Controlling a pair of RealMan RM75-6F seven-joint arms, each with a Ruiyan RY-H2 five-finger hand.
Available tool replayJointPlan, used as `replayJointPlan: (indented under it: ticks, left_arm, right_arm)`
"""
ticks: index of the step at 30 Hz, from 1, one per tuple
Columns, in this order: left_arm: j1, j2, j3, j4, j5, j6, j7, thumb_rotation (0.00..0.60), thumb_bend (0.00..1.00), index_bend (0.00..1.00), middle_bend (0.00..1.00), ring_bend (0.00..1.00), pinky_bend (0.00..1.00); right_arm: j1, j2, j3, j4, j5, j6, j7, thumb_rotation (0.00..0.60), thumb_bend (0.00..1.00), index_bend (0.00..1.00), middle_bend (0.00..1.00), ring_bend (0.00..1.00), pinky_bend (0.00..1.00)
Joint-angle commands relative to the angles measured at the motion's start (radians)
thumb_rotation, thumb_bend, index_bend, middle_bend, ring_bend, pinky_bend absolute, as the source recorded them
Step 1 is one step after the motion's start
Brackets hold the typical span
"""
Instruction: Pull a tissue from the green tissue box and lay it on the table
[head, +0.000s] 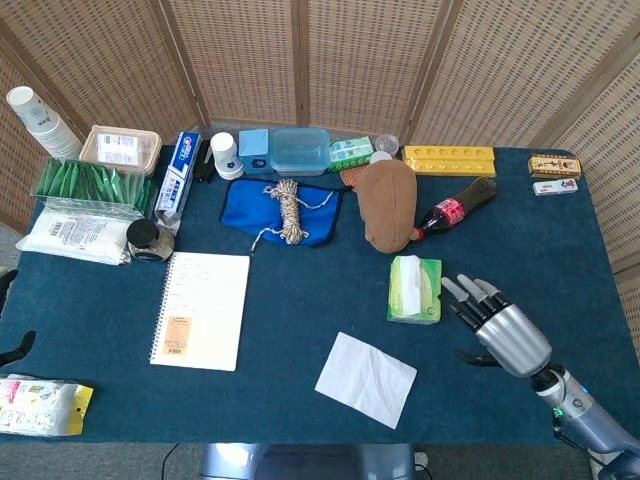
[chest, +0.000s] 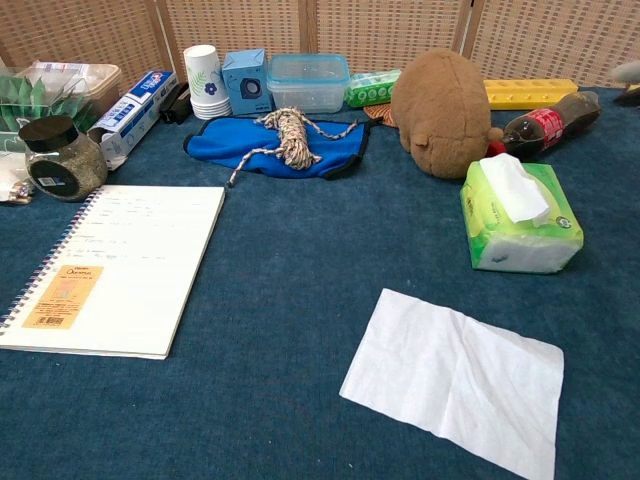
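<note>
The green tissue box (head: 414, 289) (chest: 521, 229) stands right of the table's middle, a white tissue poking up from its slot. A pulled tissue (head: 366, 378) (chest: 456, 378) lies flat on the blue cloth near the front edge, touched by nothing. My right hand (head: 498, 325) hovers to the right of the box and the tissue, fingers spread and empty; the chest view shows only its fingertips. My left hand's fingers show at the left edge of the head view.
A brown plush toy (head: 388, 203) and a cola bottle (head: 455, 208) lie behind the box. A spiral notebook (head: 201, 310) lies at the left, a blue cloth with rope (head: 285, 211) behind it. Boxes, cups and a jar line the far edge.
</note>
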Motion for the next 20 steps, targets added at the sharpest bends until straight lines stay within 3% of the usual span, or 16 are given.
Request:
replayJointPlan:
  ticks: [1,6,9,15,20]
  left_arm:
    - [-0.001,-0.001,0.000,0.000,-0.001,-0.001,0.004,0.600,0.30,0.00,0.00,0.00,0.00]
    - [-0.002,-0.006,0.003,-0.004,0.002,0.000,0.013,0.600,0.30,0.00,0.00,0.00,0.00]
    - [-0.002,-0.007,0.004,-0.008,0.004,0.004,0.020,0.600,0.30,0.00,0.00,0.00,0.00]
    - [0.005,-0.009,0.015,-0.021,0.027,0.022,0.044,0.600,0.30,0.00,0.00,0.00,0.00]
    - [0.011,-0.008,0.023,-0.029,0.048,0.035,0.051,0.600,0.30,0.00,0.00,0.00,0.00]
  right_arm:
    - [-0.022,0.009,0.036,0.104,0.053,0.036,0.090,0.354,0.23,0.10,0.09,0.08,0.26]
    - [-0.065,-0.021,0.076,0.179,0.132,0.059,0.203,0.355,0.22,0.10,0.08,0.07,0.24]
    - [-0.107,-0.022,0.098,0.123,0.213,0.014,0.260,0.342,0.18,0.09,0.04,0.01,0.20]
    - [-0.192,0.085,0.111,-0.198,0.361,-0.098,0.214,0.229,0.07,0.07,0.00,0.00,0.14]
    - [-0.226,0.161,0.110,-0.406,0.413,-0.128,0.062,0.223,0.03,0.06,0.00,0.00,0.12]
